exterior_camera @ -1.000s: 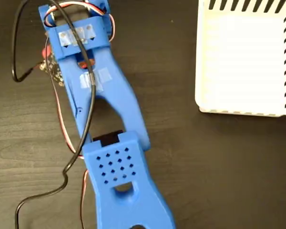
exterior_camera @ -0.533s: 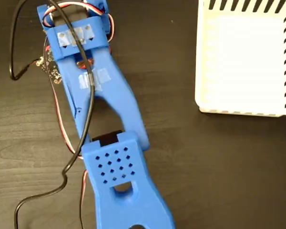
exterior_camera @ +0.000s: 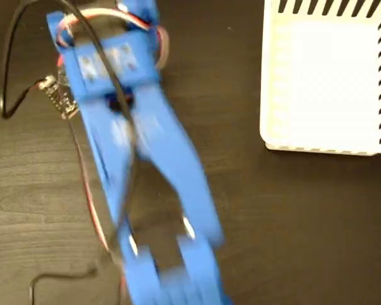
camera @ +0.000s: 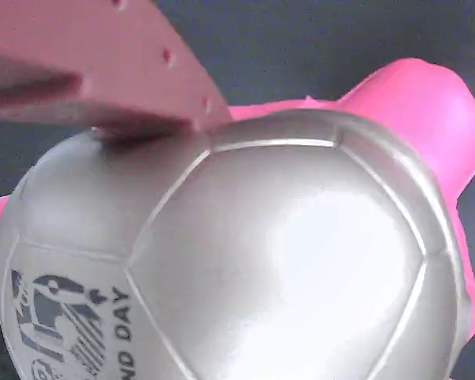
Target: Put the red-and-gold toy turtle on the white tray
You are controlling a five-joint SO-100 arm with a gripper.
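Up close — gripper finger (camera: pixel 103 71) touching turtle (camera: pixel 245 261) shell

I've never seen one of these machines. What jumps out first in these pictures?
In the wrist view, the toy turtle fills almost the whole picture: a shiny domed shell with a printed sticker at lower left, pink head and feet poking out, and a gripper finger lying on its top. In the fixed view, a bright blue arm, blurred, crosses the dark table, with a white striped tray at upper right.
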